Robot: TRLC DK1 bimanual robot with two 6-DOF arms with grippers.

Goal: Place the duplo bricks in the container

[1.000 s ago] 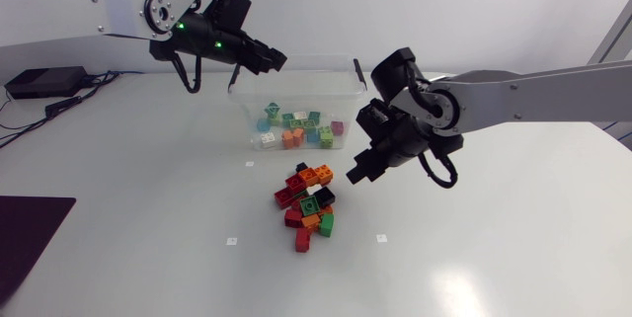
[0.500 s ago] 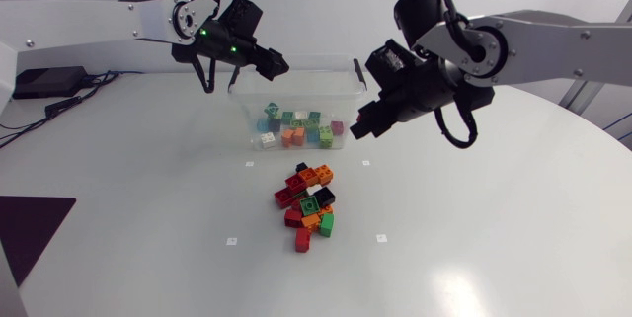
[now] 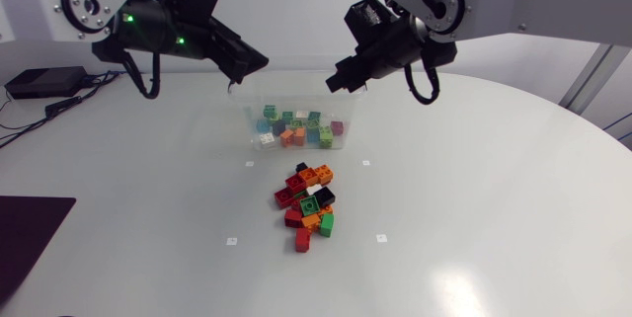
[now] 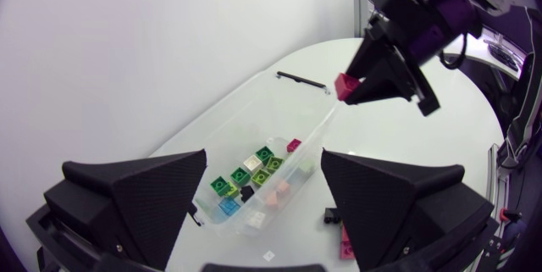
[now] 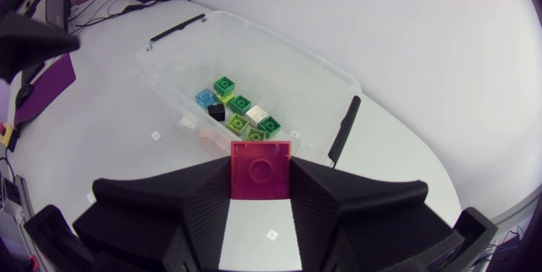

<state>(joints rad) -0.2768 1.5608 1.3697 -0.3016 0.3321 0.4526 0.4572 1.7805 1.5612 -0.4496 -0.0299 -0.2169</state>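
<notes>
Item: pink brick (image 5: 261, 169). R gripper (image 3: 338, 78) is clamping it, hovering by container (image 5: 254, 30) rim. L gripper (image 4: 264, 162) is hanging wide, empty. Rec: centre over container interior before releasing. Loose bricks (image 3: 308, 203) are waiting on table (image 3: 474, 218).

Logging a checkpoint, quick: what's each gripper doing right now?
Left gripper: open, empty.
Right gripper: closed on a pink brick.
</notes>
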